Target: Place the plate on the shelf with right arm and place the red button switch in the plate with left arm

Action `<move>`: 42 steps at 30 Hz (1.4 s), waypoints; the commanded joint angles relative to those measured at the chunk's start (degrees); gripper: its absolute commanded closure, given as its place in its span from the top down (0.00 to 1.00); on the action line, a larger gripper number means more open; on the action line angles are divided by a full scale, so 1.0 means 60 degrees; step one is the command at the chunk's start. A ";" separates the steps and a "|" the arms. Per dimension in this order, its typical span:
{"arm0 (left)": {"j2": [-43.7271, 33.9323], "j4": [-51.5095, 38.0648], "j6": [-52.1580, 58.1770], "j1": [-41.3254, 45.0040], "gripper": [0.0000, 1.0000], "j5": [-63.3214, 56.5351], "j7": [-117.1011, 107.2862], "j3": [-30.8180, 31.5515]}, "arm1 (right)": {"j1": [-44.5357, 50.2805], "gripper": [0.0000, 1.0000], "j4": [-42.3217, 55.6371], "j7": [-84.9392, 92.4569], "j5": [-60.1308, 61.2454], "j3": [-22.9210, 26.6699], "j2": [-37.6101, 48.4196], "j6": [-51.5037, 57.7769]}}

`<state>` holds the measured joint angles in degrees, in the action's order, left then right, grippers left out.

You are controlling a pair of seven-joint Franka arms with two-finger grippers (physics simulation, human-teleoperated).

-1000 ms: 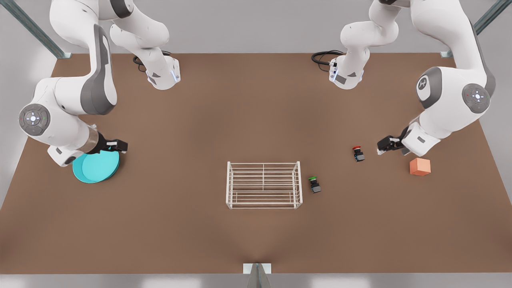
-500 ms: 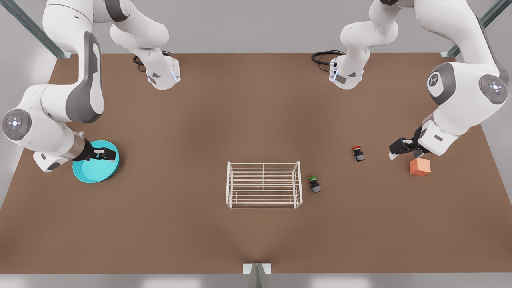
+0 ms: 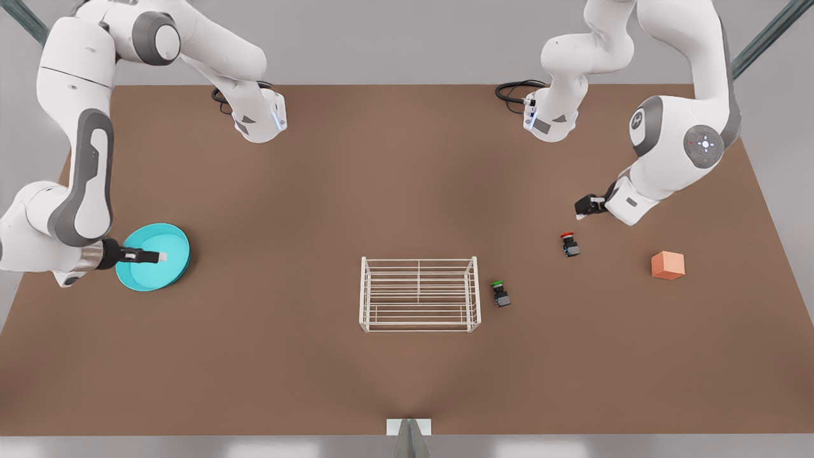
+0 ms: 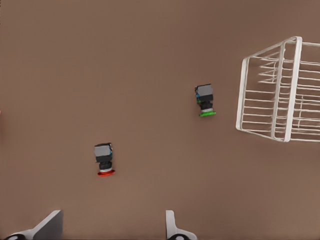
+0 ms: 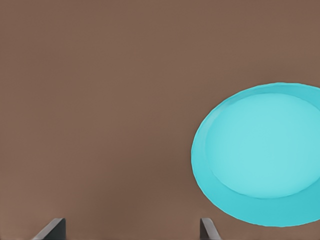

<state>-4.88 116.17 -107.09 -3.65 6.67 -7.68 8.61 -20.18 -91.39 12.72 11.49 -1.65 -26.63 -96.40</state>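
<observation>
Brown desk (image 3: 407, 191): round turquoise plate (image 3: 166, 245) and red-capped button switch (image 3: 569, 244) lie ungrasped, white wire shelf (image 3: 420, 294) bare; both jaws spread.

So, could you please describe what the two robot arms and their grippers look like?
Both arms are alike: glossy white rounded links with grey joint bands and grey round caps bearing small light markings. Each ends in a black two-finger gripper with pale tips, the right gripper on the front view's left, the left gripper on its right. Black cables coil at the white bases on the brown table.
</observation>
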 commanded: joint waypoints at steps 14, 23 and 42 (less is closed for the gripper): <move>0.0080 0.2641 -0.4226 0.0212 1.00 -0.0072 -0.2484 0.0440 | -0.2144 0.96 0.0261 0.7738 -0.0304 0.0100 -0.1904 -0.2097; 0.1266 0.2861 -0.4944 -0.0549 1.00 -0.1039 -0.2440 0.0396 | -0.2774 0.93 0.0232 0.9306 -0.0245 0.0100 -0.2344 -0.3049; 0.3523 0.2919 -0.6687 -0.1238 1.00 -0.1830 -0.2309 0.0381 | -0.2965 0.59 0.0071 0.9775 -0.0172 0.0070 -0.2915 -0.3254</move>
<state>16.12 133.71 -145.33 -10.85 -3.95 -20.51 10.90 -37.97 -91.02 62.61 10.41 -1.21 -44.14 -115.59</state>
